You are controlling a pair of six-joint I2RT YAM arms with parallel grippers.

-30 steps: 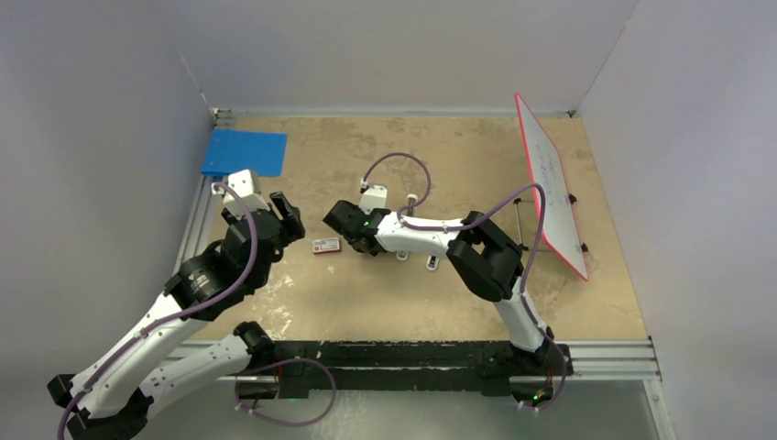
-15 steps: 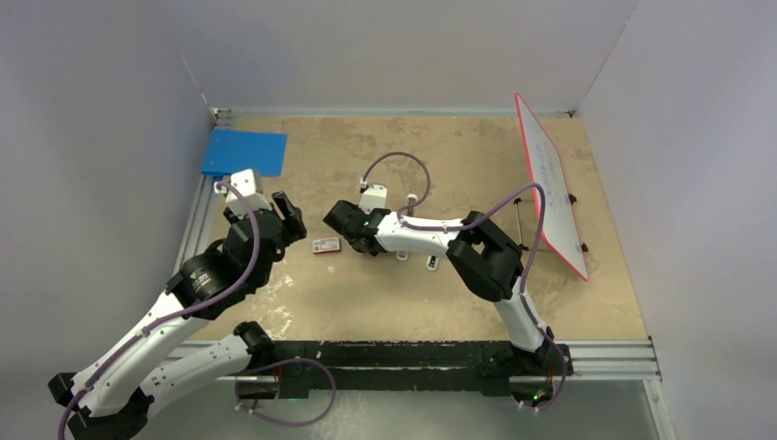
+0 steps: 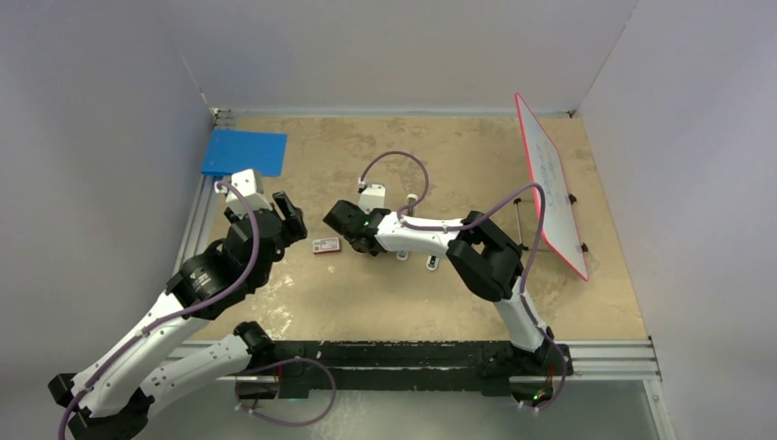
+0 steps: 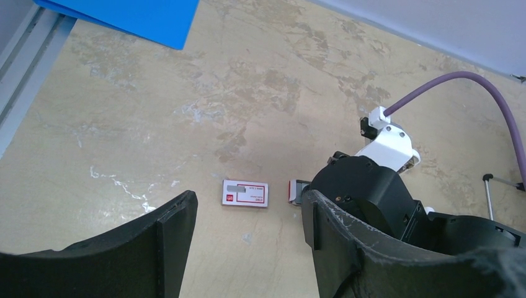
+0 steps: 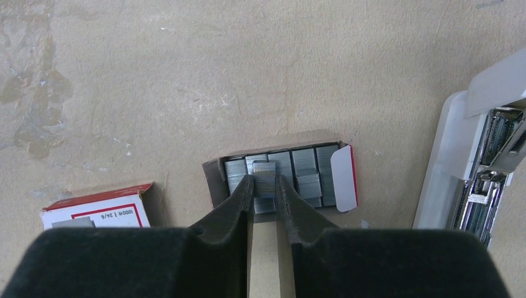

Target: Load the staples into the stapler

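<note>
Staples [image 5: 265, 171] clamped in right tool [image 5: 265, 184], over their tray [image 5: 340, 169]; left tool [image 4: 248, 211] agape, empty

"1000" and "24/6" in small print on the red-and-white box [image 5: 99, 211]

Top external, position: fixed and high, above and behind the arm bases [image 3: 536, 356], which sit along the bottom edge of the frame.
Top external, facing: down and forward over the table [image 3: 412, 302]. Far off, so the whole tabletop is in frame.
Left wrist: looks obliquely down at mid range. The left fingers [image 4: 170, 242] frame the bottom edge.
Right wrist: looks almost straight down, very near. The right fingers [image 5: 232, 208] rise from bottom centre to the staples [image 5: 265, 174]. The stapler [image 5: 434, 174] is cut by the right edge.
Shared, all three: red-and-white box [image 3: 325, 245].
Shared, top and left wrist: blue sheet [image 3: 244, 152], upper left in both.
</note>
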